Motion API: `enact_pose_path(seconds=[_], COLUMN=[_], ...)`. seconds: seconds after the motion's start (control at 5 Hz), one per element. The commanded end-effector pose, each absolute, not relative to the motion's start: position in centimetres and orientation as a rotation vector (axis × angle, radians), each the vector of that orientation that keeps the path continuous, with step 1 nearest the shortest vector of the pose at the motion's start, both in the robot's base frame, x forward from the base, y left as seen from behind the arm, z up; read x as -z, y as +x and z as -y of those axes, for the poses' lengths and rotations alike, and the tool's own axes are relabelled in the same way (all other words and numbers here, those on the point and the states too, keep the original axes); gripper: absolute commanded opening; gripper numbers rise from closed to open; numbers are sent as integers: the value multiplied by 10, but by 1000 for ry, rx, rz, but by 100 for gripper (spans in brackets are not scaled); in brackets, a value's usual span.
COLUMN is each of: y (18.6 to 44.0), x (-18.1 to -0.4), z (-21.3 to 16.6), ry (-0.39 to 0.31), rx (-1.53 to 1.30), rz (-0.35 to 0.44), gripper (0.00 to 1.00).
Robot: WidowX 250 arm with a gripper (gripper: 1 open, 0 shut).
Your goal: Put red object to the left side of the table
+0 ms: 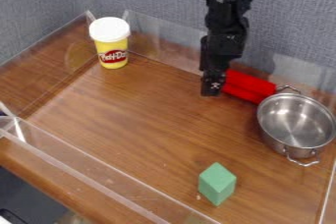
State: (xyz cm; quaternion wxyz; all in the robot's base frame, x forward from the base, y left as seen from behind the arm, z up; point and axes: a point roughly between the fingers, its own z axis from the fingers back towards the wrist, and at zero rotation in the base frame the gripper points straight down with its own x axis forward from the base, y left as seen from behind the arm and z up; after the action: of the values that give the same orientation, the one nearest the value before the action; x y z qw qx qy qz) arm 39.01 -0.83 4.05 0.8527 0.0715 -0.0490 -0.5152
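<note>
Gripper (214, 83) low over the bench (125, 120), at the foot of a dark arm (227, 17) reaching down from the top edge of the view. Jaws spread wide, at the left end of the red object (249, 86); whether they touch it, cannot tell.

Red object: a bright block with rounded edges, lying toward the far right part of the bench, slanting down toward the steel pot (296, 126). Its right end comes right up to the pot; contact uncertain. Pot shiny, round, with wire-like handles, close to the right edge of the bench.

Far left: a yellow Play-Doh tub (112, 48), white lid on top, upright, well apart from the red object. Near side, right of centre: a green cube (217, 184), by itself. Bench brown, wood-grained; clear low wall (98, 174) along the near left, grey fabric panel (151, 2) behind.
</note>
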Motion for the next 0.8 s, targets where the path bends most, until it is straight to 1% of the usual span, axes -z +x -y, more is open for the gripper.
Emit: enact_pose_path(seconds=[0.0,0.6], y=[406,413], x=[-47,-36], z=[19,26], ry=[181,181], rx=[1106,1126], rz=[172,184], gripper=[100,100])
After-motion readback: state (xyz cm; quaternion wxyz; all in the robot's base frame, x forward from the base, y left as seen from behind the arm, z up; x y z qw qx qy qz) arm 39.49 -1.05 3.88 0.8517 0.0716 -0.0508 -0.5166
